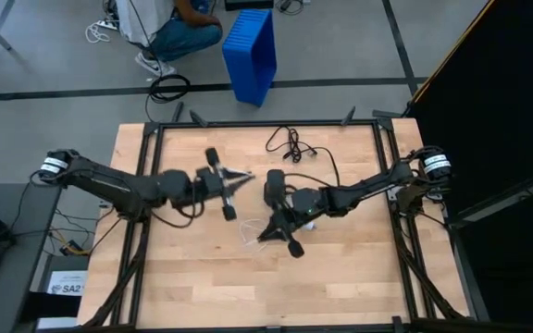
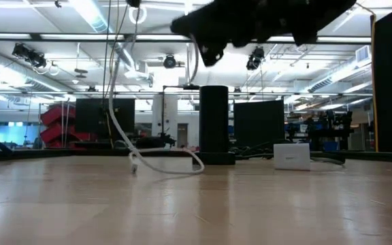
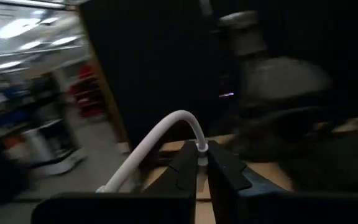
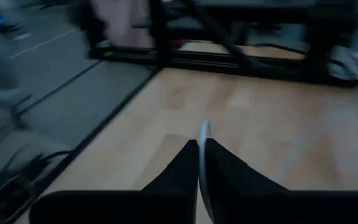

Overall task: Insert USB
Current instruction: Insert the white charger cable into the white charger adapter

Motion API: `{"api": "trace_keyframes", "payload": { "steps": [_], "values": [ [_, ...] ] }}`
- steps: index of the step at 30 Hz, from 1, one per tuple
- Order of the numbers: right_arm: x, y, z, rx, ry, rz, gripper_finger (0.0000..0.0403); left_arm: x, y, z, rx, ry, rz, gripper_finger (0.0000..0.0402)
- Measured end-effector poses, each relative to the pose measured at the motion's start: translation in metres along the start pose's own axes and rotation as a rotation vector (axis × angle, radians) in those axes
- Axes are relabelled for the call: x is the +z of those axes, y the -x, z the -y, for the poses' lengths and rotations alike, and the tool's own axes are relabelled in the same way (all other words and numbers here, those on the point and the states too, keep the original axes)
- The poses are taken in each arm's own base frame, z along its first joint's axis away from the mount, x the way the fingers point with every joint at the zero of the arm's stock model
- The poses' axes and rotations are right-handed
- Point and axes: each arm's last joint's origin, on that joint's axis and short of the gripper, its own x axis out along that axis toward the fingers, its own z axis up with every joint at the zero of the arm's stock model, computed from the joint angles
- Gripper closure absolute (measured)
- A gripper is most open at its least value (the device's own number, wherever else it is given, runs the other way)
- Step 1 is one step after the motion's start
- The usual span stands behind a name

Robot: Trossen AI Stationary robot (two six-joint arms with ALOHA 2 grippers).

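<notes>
A: Judging progress: both grippers pinch the USB (image 3: 166,134) above mid-table, the left gripper (image 3: 199,163) clamped at a plug end, the right gripper (image 4: 199,163) closed on the cable's run. Nothing looks inserted yet.

B: What's left?

A: Bringing the plug to a port, which I can't pick out. A black cord (image 1: 292,143) lies nearby, and a white box (image 2: 292,156) beside a black cylinder (image 2: 214,122).

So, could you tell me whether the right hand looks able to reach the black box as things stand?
Probably yes, but not freely: the right hand is shut on the white cable, which the left hand also grips, though the black box sits close by.
</notes>
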Motion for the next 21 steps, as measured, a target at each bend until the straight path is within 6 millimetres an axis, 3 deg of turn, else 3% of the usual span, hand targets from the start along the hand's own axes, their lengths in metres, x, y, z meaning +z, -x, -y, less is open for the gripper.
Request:
{"api": "trace_keyframes", "payload": {
  "steps": [4,10,16,21],
  "values": [
    [0.011,-0.005,-0.006,0.003,0.052,-0.099,0.0403,0.019,0.017,-0.024,0.044,-0.021,0.039,0.0401],
    [0.030,0.001,0.011,-0.243,0.088,-0.314,0.0403,0.056,0.035,-0.046,0.046,-0.030,0.061,0.0401],
    [0.042,0.019,0.048,-0.524,0.083,-0.454,0.0403,0.078,0.038,-0.048,-0.005,-0.051,0.029,0.0401],
    [0.057,0.034,0.082,-0.610,0.034,-0.403,0.0403,0.087,0.036,-0.042,-0.035,-0.065,0.040,0.0401]
  ]
}}
